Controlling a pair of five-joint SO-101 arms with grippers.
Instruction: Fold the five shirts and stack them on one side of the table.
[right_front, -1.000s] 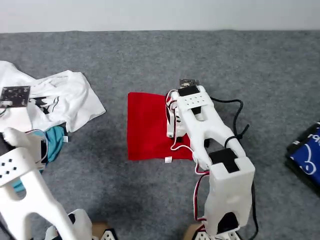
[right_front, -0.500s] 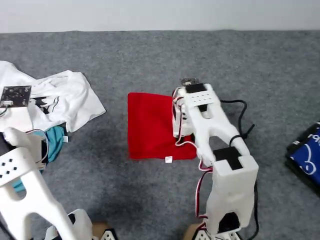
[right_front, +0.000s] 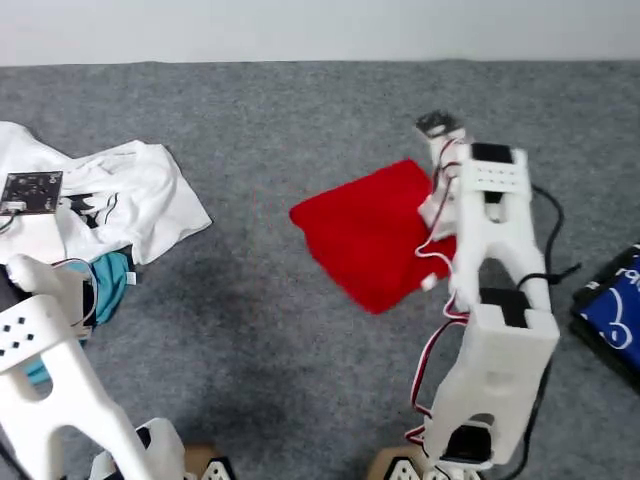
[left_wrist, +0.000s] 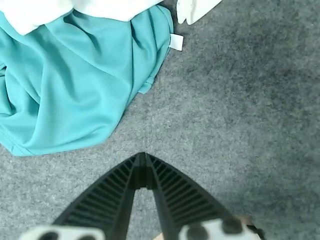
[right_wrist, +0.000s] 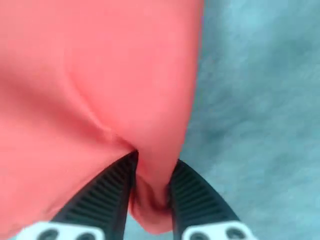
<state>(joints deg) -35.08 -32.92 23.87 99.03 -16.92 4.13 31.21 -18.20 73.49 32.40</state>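
Note:
A folded red shirt (right_front: 375, 235) lies tilted on the grey table, right of centre. My right gripper (right_front: 437, 215) is shut on the red shirt's right edge; the right wrist view shows red cloth (right_wrist: 100, 90) bunched between its fingers (right_wrist: 107, 192). A crumpled white shirt (right_front: 120, 195) and a teal shirt (right_front: 108, 285) lie in a heap at the left. My left gripper (left_wrist: 145, 162) hangs shut well above bare carpet beside the teal shirt (left_wrist: 70, 85), holding nothing.
A blue and black folded garment (right_front: 615, 315) sits at the table's right edge. A small dark circuit board (right_front: 30, 192) on the left arm is held above the white shirt. The left arm's white body (right_front: 50, 390) fills the near left corner.
The right arm has swung to the right and dragged the red shirt with it, and the shirt has turned from square to tilted. The left arm has not moved.

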